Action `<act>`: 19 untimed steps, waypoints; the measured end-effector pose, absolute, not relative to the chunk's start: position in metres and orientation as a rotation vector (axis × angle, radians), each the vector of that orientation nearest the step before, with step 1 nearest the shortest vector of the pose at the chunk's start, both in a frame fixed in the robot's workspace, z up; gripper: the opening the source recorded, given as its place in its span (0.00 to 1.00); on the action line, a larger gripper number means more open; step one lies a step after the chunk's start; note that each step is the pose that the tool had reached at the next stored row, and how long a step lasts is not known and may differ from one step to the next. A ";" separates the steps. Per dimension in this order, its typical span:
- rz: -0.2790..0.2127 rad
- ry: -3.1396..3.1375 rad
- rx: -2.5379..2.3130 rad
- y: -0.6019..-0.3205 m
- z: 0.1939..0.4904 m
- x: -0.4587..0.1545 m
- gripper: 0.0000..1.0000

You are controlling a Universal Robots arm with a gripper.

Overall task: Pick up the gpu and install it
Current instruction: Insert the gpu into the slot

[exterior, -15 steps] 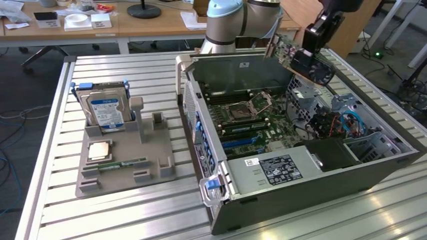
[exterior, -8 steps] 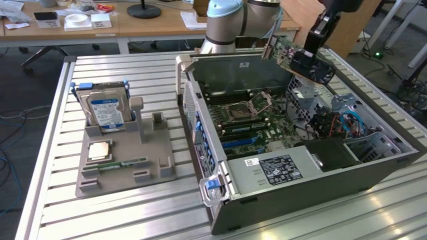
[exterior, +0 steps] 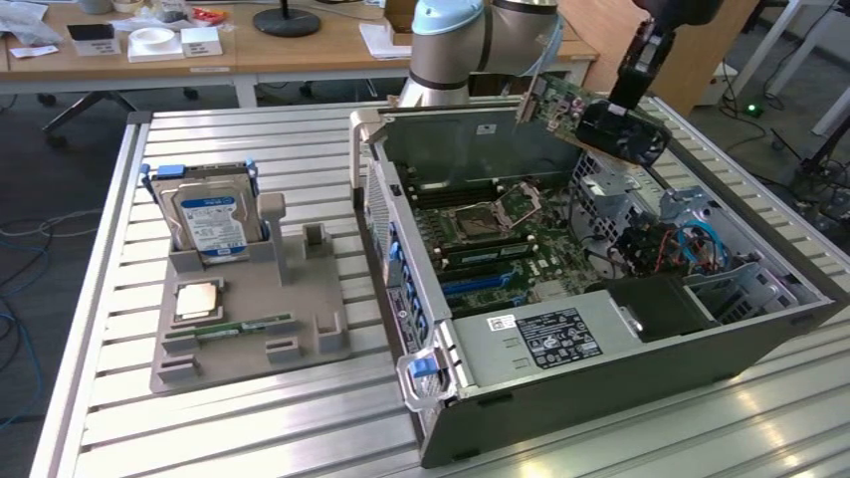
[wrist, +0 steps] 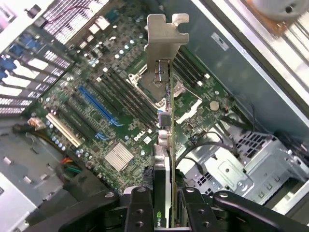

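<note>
The gripper (wrist: 164, 212) pinches the gpu (wrist: 165, 121) by its edge, above the open computer case (exterior: 558, 368). Align the card's edge parallel with the blue slot (wrist: 96, 104). Avoid tilt and the surrounding cables.

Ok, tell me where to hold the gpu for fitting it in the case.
Take the gpu by its upper long edge, coming from above and pinching its two flat faces, as the gripper does. The card is thin, and that leaves the bracket end free.
</note>
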State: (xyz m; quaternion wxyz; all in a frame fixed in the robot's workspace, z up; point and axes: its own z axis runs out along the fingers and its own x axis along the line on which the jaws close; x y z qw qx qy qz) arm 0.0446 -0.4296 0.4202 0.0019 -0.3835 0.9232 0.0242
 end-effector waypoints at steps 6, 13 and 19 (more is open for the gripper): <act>0.076 2.829 -1.360 -0.430 0.420 0.045 0.27; 0.076 2.740 -1.539 -0.430 0.420 0.045 0.27; 0.076 2.654 -1.688 -0.430 0.419 0.045 0.27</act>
